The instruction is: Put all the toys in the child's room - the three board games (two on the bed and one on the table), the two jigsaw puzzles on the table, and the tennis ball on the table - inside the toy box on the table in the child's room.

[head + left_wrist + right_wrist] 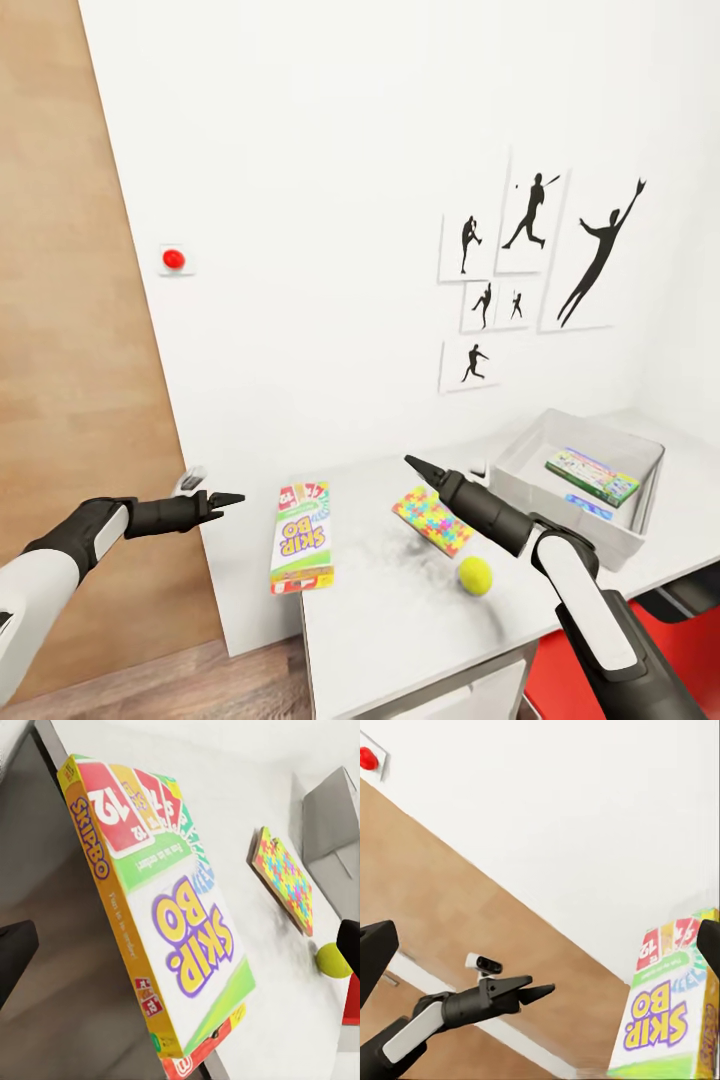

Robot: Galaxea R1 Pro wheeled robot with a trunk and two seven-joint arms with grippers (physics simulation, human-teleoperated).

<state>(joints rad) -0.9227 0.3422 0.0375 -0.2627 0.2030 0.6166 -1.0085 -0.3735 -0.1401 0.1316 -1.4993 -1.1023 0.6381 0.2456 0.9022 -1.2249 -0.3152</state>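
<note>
The Skip-Bo board game, yellow-green w/ purple lettering, lies flat at the left end of the bench, its near-left corner poking out past the bench edge. Long axis runs roughly away from the robot toward the wall, slightly tilted.

The left gripper hangs just beside the game's far-left corner, out over the gap beyond the bench end, tips aimed at the box. Fingers look spread wide open, nothing between them; the right wrist view gives the same read on that gripper. It's the nearer arm, my guess is it takes the box, coming in across the short side, so the narrow width is what it'd have to span, and it's already spread.

Right of the game, one jigsaw puzzle lies flat, apart from the box. The tennis ball sits near the puzzle, on its near-right side. The right gripper hovers over the puzzle's far edge, also looks wide open and carrying nothing.

Further right from the game, past the puzzle, the toy box sits by the wall w/ two printed game boxes already inside; can't tell about anything else in there. Task looks partway: game, puzzle and ball not yet in.
</note>
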